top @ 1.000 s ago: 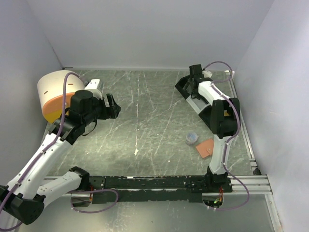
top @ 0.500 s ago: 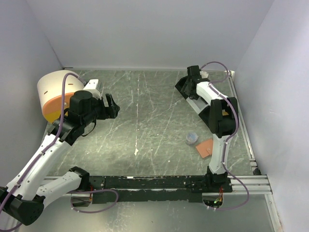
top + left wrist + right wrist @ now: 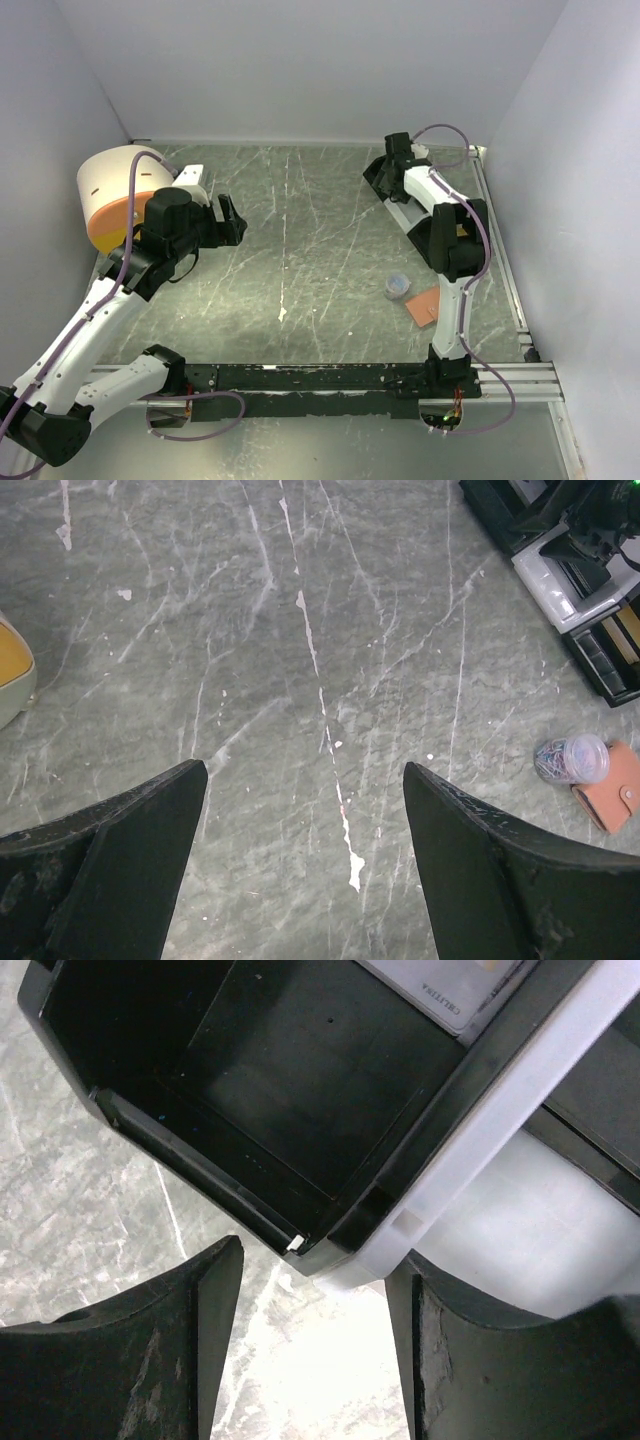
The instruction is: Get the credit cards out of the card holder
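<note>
The salmon-orange card holder (image 3: 425, 303) lies closed and flat on the table at the right, near the right arm's base. It also shows in the left wrist view as the card holder (image 3: 612, 798) at the right edge. My right gripper (image 3: 380, 172) hovers open over the far-left corner of the black-and-white tray (image 3: 398, 212), far from the holder. In its wrist view the right gripper (image 3: 312, 1260) holds nothing, with the tray's corner (image 3: 345, 1260) just beyond the fingertips. A grey card (image 3: 450, 988) lies in one tray compartment. My left gripper (image 3: 228, 218) is wide open above bare table, and the left gripper (image 3: 305, 775) is empty.
A small clear-lidded jar (image 3: 397, 288) stands just left of the card holder, also seen as the jar (image 3: 572, 760). A large cream and orange round container (image 3: 112, 195) sits at the far left behind the left arm. Walls close in on three sides.
My right gripper has shifted slightly to the left over the tray's far end. The left arm has hardly moved. The card holder and jar lie where they were.
</note>
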